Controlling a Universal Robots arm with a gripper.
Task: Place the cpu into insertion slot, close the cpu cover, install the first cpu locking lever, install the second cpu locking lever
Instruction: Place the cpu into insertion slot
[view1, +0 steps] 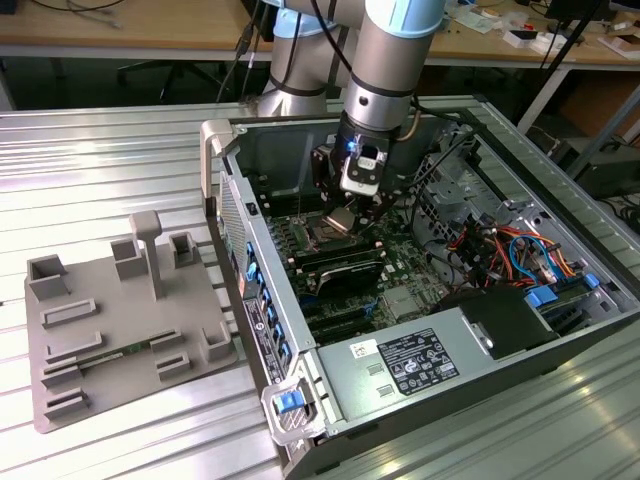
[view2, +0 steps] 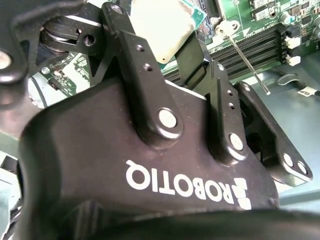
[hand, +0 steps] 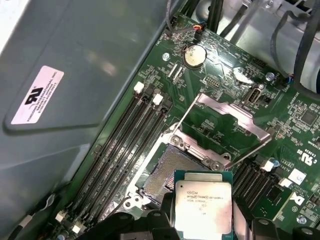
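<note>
The cpu (hand: 202, 200) is gripped by two opposite edges between the black fingers (hand: 167, 216) of the gripper (hand: 202, 212). The jaws are closed onto the chip and stand only as far apart as it is wide. In the first wrist view its silver-grey printed face is turned to the camera, and it is held just beside the insertion slot (hand: 167, 170), partly overlapping one edge and not seated in it. The slot's pin field is left exposed. The cpu cover (hand: 227, 109) is swung up and open behind the slot, with thin wire locking levers (hand: 181, 116) raised beside it. Long black memory slots (hand: 117, 152) run next to the socket on the green motherboard (hand: 295, 107). In the upper middle of the exterior view, the arm is reaching down into the open computer case (view1: 560, 250). A grey parts fixture (view1: 110, 330) lies on the exterior view's left.
</note>
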